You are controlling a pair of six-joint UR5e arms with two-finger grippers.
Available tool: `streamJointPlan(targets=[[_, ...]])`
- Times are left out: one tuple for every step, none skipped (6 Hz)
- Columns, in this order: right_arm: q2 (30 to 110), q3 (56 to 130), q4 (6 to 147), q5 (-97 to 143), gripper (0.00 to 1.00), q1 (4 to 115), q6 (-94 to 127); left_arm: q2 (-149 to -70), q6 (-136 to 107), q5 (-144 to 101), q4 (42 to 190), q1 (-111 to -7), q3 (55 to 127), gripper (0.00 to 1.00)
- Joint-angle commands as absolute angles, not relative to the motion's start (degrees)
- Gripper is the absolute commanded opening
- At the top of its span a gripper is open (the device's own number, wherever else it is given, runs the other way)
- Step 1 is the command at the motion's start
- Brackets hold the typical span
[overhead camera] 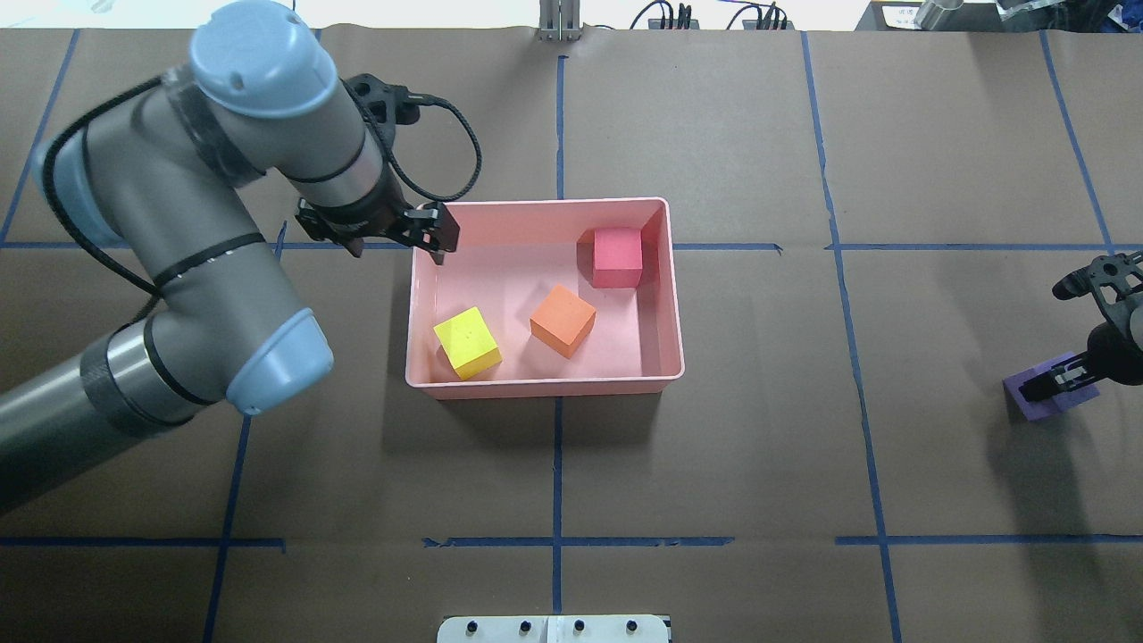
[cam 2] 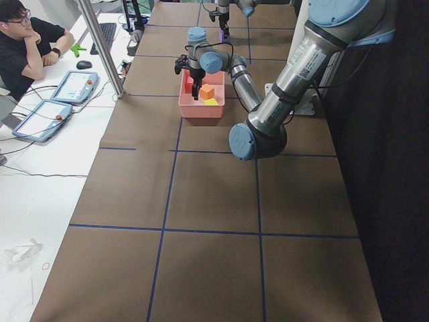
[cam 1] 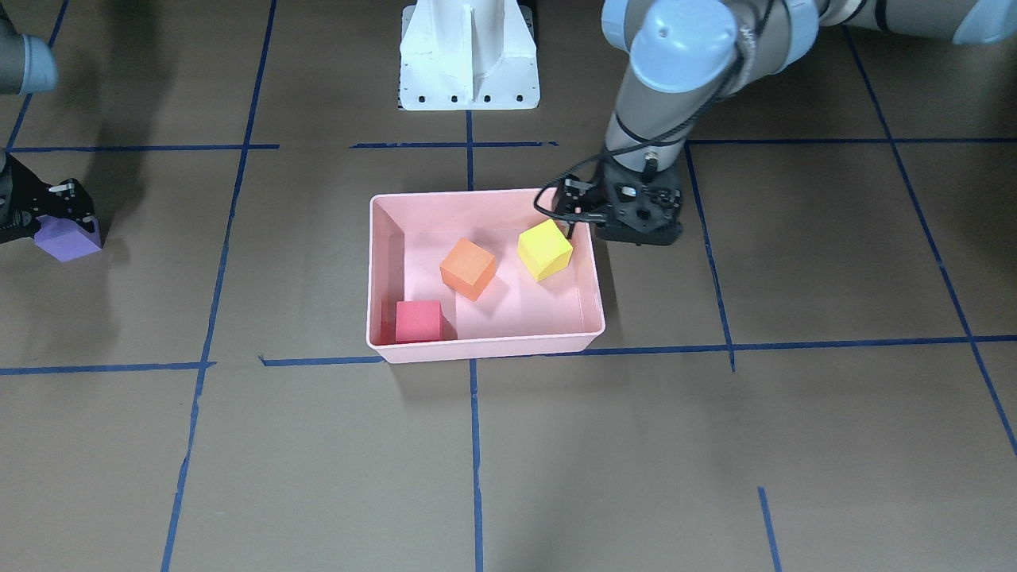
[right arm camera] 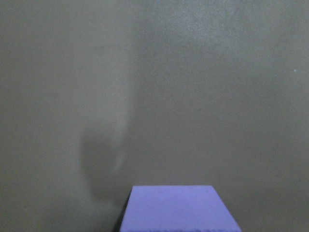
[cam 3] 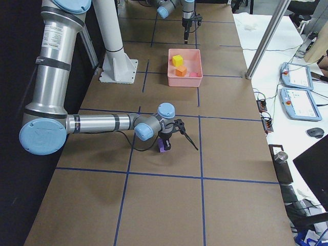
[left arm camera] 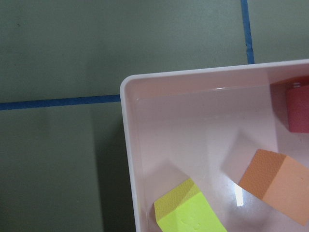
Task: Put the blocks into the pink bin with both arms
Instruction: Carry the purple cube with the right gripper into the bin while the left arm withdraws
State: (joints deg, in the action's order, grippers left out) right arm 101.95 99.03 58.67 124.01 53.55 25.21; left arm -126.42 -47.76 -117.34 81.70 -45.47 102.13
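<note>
The pink bin stands at mid-table. In it lie the red block, the orange block and the tilted yellow-green block. My left gripper hangs over the bin's corner on the robot's left. It looks open and holds nothing. The left wrist view shows that corner's rim and the three blocks. My right gripper is closing on the purple block, far from the bin, low at the table.
The white pedestal base stands on the robot's side of the bin. Blue tape lines cross the brown table cover. In the exterior left view an operator sits at a side desk behind a metal pole.
</note>
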Motion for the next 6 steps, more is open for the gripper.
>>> streamJointPlan(targets=[[101.1,100.5,59.1,124.5,0.26,53.5,25.7,-120.6,-30.2,-118.2,81.4,-55.1,101.8,1.0],[99.4,101.9,60.6,124.6,0.26,53.8,27.2,-118.1,-22.3,-122.2,80.1,-62.1,100.6,1.0],[94.2,103.1,66.3,125.5,0.28,54.6,30.1,-113.6,-12.5,-127.0,79.7,-69.2,100.0,1.0],[88.4,105.4,72.9,125.6,0.29,54.5,34.6,-108.2,-4.3,-130.9,79.9,-75.8,99.3,1.0],[80.4,108.0,83.6,125.5,0.3,54.4,37.2,-103.1,6.1,-133.0,79.8,-82.9,97.1,1.0],[69.9,109.7,96.0,125.5,0.3,54.3,41.2,-98.2,9.2,-135.2,80.6,-88.3,94.4,1.0]])
